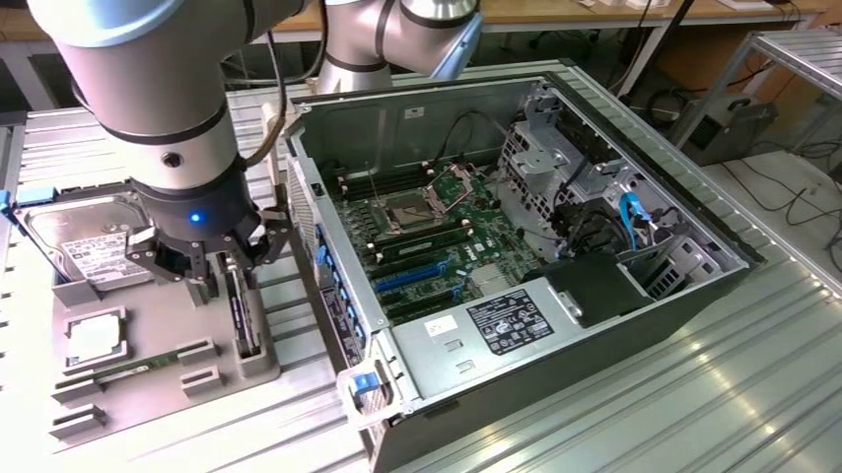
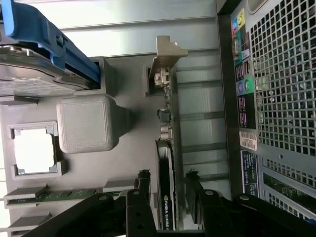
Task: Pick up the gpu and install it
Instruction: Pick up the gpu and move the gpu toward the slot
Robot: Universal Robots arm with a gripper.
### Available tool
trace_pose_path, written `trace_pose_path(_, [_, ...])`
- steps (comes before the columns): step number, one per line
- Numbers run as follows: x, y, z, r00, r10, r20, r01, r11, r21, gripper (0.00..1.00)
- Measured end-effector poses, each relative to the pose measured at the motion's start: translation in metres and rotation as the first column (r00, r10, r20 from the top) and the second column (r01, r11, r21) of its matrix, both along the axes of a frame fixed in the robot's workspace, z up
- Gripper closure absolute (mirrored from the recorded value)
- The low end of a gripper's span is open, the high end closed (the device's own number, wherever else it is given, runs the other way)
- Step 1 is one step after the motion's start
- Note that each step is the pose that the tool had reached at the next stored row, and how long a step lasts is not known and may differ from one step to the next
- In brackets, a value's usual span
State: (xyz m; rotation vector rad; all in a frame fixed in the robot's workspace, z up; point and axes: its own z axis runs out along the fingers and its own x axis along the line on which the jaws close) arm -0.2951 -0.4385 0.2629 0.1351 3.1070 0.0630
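The gpu (image 1: pixel 243 313) is seen standing on its long edge in a slot of the grey fixture tray (image 1: pixel 158 310), at the exterior view's left. From the left, a hard drive (image 1: pixel 86 246), a processor (image 1: pixel 95 338) and a green memory stick (image 1: pixel 132 370) are set in the tray. Next comes the card at the tray's right edge, then the open computer case (image 1: pixel 394 118). The gripper (image 1: pixel 221 286) is positioned directly over the card, jaws part open, one finger on each side, and nothing is grasped. The card's long axis runs near to far, parallel to the case wall and across the jaws' closing line. Its silver end bracket (image 2: pixel 165 54) is at the end away from the fingers.
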Motion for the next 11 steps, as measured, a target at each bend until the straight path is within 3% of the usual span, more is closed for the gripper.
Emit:
trace_pose_path(4, [-0.0009, 0.0011, -0.0079, 1.0000, 0.000, 0.0001, 0.000, 1.0000, 0.0001, 0.58])
trace_pose_path(8, [-0.0011, 0.0052, -0.0106, 1.0000, 0.000, -0.0001, 0.000, 1.0000, 0.0000, 0.58])
trace_pose_path(11, [-0.0011, 0.0058, -0.0113, 1.0000, 0.000, -0.0002, 0.000, 1.0000, -0.0002, 0.58])
